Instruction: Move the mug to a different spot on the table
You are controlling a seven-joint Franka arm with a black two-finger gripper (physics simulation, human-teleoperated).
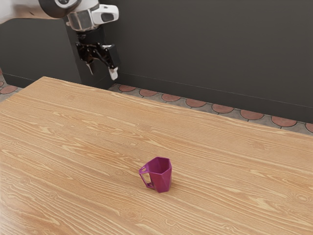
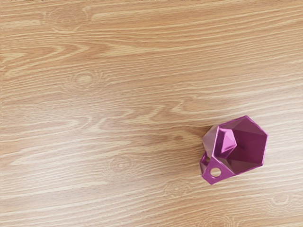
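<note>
- Standing at the back is a big dark wall (image 1: 220, 44), and a floor (image 1: 195, 103) of round red tiles is running along under it.
- Stretching out in front is a wide wooden table (image 1: 73, 137). Its top is looking flat and smooth, so I think things could be sliding on it if they get bumped.
- Hanging high over the table's far corner, at the exterior view's upper left, is the gripper (image 1: 101, 69). Its two fingers are spreading apart and holding nothing.
- Sitting upright on the table, well apart from the gripper and nearer the front, is the mug (image 1: 157, 174). It is purple, and its open mouth is facing up.
- Looking small, light and hard, with flat slanted sides, it is probably not squashing, but it could be slipping out of a weak pinch.
- Pinching one side wall, one finger inside and one outside, is looking like the safest hold.
- Sticking out toward the exterior view's left is the little handle (image 1: 145, 177), which is looking too thin to grab well.
</note>
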